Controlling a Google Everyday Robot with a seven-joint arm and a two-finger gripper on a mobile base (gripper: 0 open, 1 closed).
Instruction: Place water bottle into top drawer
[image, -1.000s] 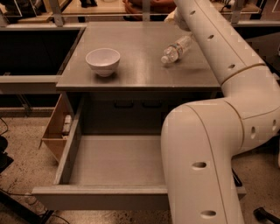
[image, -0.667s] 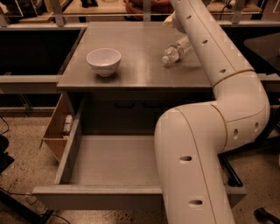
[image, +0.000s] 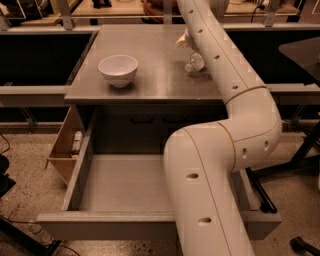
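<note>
Robot arm (image: 250, 120) rises from the lower right, bends, and runs over the grey cabinet to the frame's top edge; its claw is partly in view by the water bottle, but its state cannot be told. Worktop (image: 150, 87) sits above the top drawer (image: 125, 185), pulled open. Wooden crate (image: 62, 150) hangs at left. White bowl (image: 118, 70) stands on the worktop's left; the water bottle (image: 194, 61) rests right of it, partly behind the forearm.

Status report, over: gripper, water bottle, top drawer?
Gripper only partly in view by the water bottle, state cannot be told. Small clear plastic water bottle lying on grey cabinet top, beside arm. Wide grey top drawer open.
</note>
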